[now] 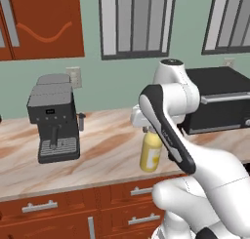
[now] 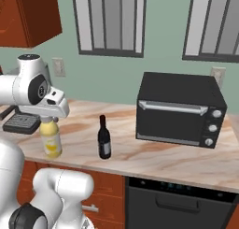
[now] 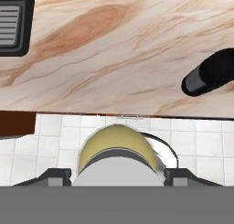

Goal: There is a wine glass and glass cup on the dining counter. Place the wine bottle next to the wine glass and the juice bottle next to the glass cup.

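Observation:
The juice bottle [image 1: 150, 153] [image 2: 50, 140] is stubby and yellow and hangs upright over the floor just off the front edge of a marbled worktop [image 1: 107, 150]. My gripper [image 1: 149, 130] [image 2: 49, 119] [image 3: 117, 175] holds it from above. In the hand view both fingertips [image 3: 55, 175] press against the sides of its grey cap [image 3: 118, 166]. The wine bottle [image 2: 104, 138] [image 3: 210, 72], dark with a pale label, stands a little to the right of it. The wine glass, the glass cup and the dining counter are out of view.
A black coffee machine [image 1: 52, 118] stands at the left of the worktop. A black toaster oven [image 2: 179, 109] sits at the right against the wall. Drawers [image 1: 39, 206] run below the front edge, over a white tiled floor [image 3: 55, 136].

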You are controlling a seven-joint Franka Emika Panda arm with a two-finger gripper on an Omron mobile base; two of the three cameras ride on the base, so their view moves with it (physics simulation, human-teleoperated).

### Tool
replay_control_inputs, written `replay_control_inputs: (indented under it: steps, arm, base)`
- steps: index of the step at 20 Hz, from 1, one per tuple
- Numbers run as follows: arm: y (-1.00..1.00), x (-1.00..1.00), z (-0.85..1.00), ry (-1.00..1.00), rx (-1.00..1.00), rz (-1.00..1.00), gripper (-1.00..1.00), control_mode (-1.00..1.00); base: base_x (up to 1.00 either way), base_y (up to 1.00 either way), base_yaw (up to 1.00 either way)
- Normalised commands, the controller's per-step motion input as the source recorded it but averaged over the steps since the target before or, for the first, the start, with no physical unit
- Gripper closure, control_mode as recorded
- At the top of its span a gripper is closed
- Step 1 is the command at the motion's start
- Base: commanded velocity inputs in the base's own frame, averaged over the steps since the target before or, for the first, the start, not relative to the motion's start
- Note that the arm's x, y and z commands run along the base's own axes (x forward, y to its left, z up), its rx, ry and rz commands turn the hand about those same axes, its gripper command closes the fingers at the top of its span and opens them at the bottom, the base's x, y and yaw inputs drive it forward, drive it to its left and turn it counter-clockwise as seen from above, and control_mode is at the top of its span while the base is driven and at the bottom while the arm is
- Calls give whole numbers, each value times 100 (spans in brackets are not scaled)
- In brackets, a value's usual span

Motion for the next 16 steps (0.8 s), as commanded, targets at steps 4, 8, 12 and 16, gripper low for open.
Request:
replay_control_inputs:
  steps: [4, 8, 12, 16]
  arm:
    - [0, 0, 0, 0, 0, 0, 100, 100]
    - [0, 0, 0, 0, 0, 0, 100, 100]
    - [0, 0, 0, 0, 0, 0, 100, 100]
    - [0, 0, 0, 0, 0, 0, 100, 100]
  base:
    - [-70, 1, 9]
    - [-64, 1, 35]
    - [-37, 1, 73]
    - [-4, 0, 100]
